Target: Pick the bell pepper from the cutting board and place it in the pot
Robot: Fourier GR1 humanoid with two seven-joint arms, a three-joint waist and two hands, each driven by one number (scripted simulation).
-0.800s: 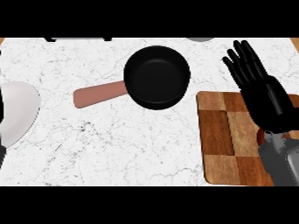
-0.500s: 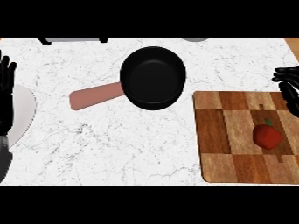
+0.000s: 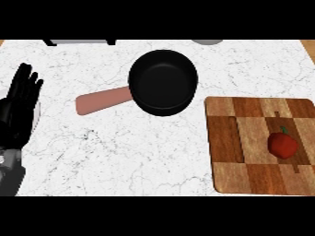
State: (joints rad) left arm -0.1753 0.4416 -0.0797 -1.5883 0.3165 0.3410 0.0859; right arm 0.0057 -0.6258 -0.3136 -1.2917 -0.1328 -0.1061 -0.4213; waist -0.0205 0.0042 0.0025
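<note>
A small glossy red bell pepper with a green stem [image 3: 282,144] is seen lying on the checkered wooden cutting board [image 3: 231,138] at lower right. The black round pot with a reddish handle [image 3: 163,82] sits upper centre on the white marble table [image 3: 119,152]. The black left hand [image 3: 14,110] is held at the left edge, fingers straight and together.

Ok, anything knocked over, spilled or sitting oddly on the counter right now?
Nothing stands out. The red bell pepper sits on the cutting board, the black pot lies apart on the counter with its handle pointing left, and the open left hand rests at the left edge.
</note>
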